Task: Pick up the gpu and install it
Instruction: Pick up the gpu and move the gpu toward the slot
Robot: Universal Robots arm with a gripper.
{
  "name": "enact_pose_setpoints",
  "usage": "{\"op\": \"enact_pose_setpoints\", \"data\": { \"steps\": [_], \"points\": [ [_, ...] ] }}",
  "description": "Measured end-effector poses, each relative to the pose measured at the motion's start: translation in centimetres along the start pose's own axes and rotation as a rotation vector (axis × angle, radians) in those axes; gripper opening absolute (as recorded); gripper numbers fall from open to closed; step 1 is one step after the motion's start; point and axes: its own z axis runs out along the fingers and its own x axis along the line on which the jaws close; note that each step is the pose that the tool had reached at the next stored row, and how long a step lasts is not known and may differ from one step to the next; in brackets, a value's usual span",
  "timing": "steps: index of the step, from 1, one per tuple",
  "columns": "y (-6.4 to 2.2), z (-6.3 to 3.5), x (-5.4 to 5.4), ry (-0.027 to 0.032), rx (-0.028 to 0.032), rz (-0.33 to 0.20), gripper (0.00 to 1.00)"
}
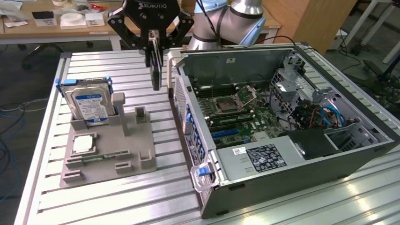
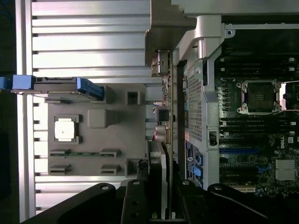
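Drive: silver, glossy-labelled hard drive (image 1: 89,105) stands in a matte grey holder (image 1: 106,150), below your gripper (image 1: 155,55) toward the exterior view's left.
Grip: narrow, pinching the gpu (image 1: 157,77) by its upper edge.
Handling: card hangs edge-on under the gripper; thin, stiff, light, probably fragile, so keep to bare board edges.
Case: open sheet-metal case (image 1: 281,159) just beside it, toward the exterior view's right.

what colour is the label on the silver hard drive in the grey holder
The silver hard drive's label is blue and white, clearest in the exterior view.
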Motion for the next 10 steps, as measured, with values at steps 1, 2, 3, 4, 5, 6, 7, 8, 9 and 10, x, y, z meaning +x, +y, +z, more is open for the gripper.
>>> {"op": "enact_pose_setpoints", "data": {
  "steps": [1, 2, 3, 4, 5, 6, 7, 8, 9, 10],
  "points": [
    [-0.01, 0.00, 0.00, -0.0001, 0.0000, 0.000, 0.28],
    [-0.01, 0.01, 0.00, -0.0002, 0.0000, 0.000, 0.28],
    [-0.01, 0.01, -0.01, -0.0002, 0.0000, 0.000, 0.28],
    [-0.02, 0.01, -0.02, -0.0003, 0.0001, 0.000, 0.28],
    [-0.02, 0.02, -0.02, -0.0004, 0.0001, 0.000, 0.28],
    [-0.02, 0.04, -0.03, -0.0005, 0.0000, 0.000, 0.28],
    [-0.02, 0.05, -0.04, -0.0006, -0.0001, 0.000, 0.28],
    [-0.03, 0.06, -0.07, -0.0007, -0.0002, -0.001, 0.28],
    [-0.03, 0.06, -0.08, -0.0006, 0.0000, -0.001, 0.28],
    [-0.03, 0.06, -0.10, -0.0005, 0.0000, -0.001, 0.28]
  ]
}}
